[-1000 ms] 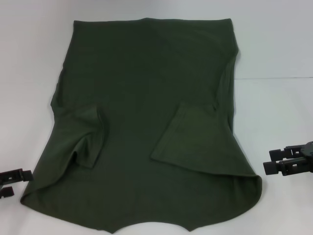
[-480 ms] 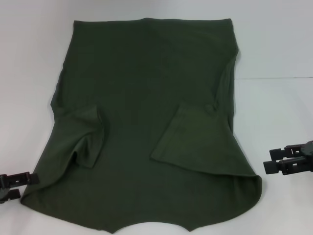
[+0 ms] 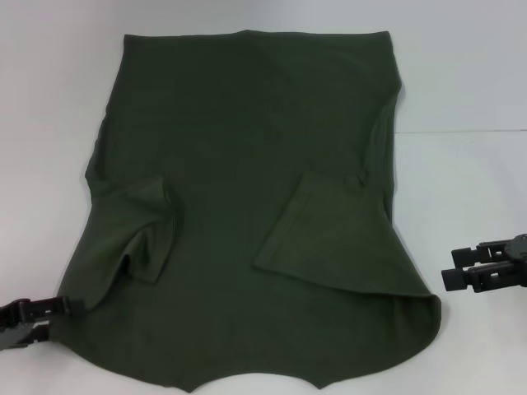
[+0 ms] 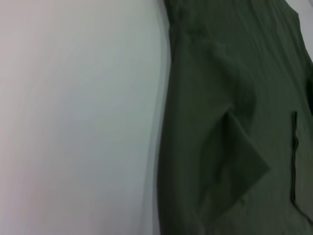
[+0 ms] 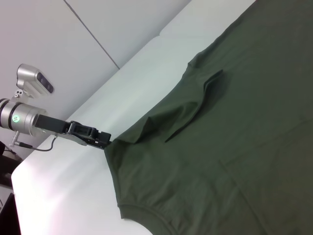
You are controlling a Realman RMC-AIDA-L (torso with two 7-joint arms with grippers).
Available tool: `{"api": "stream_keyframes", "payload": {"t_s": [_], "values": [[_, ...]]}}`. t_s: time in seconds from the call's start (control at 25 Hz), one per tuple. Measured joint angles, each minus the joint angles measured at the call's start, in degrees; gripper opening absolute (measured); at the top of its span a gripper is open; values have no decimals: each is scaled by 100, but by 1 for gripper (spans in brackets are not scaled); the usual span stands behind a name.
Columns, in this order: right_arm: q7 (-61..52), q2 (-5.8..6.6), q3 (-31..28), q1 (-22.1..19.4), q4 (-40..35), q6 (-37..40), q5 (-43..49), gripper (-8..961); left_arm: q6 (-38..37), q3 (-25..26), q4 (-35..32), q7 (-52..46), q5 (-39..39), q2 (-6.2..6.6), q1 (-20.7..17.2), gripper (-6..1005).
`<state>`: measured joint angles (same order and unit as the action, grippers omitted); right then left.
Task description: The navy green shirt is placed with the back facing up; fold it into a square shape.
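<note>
We see a big white table [image 3: 469,66] with the navy green shirt [image 3: 247,148] spread flat on it, plain side up. The shirt fills the middle of the table, with its neck end nearest the robot. Both short sleeves are folded in onto the body: the left sleeve [image 3: 148,230] is a bit crumpled, and the right sleeve [image 3: 325,234] lies flatter.

The left gripper [image 3: 59,307] is low down at the near left edge of the shirt, and its tips touch the cloth there. It is open. The right gripper [image 3: 449,276] is just beside the near right edge of the shirt and not touching it. Its two fingers are wide open and hold nothing
</note>
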<state>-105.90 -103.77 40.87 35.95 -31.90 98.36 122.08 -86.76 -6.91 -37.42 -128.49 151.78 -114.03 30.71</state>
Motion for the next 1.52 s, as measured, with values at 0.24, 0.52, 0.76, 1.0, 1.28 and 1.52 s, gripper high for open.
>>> {"api": "stream_keyframes", "payload": {"t_s": [0.24, 0.52, 0.76, 1.0, 1.28, 1.52], "values": [[0, 0, 8, 10, 11, 5, 0, 924, -1, -62, 54, -28, -27, -3, 40, 903], [-2, 0, 8, 24, 11, 8, 0, 925, 145, -48, 310, -33, -162, 36, 200, 904], [-21, 0, 8, 30, 9, 3, -1, 924, 304, -80, 503, -33, -128, 39, 371, 905], [-41, 0, 8, 35, 8, -15, -1, 925, 326, -82, 455, -140, -104, 63, 370, 895], [-49, -7, 8, 48, 8, -11, -1, 925, 277, -86, 422, -181, -85, 61, 314, 875], [-52, -9, 8, 62, 8, -9, -1, 924, 50, -91, 436, -209, -136, 66, 350, 858]]}}
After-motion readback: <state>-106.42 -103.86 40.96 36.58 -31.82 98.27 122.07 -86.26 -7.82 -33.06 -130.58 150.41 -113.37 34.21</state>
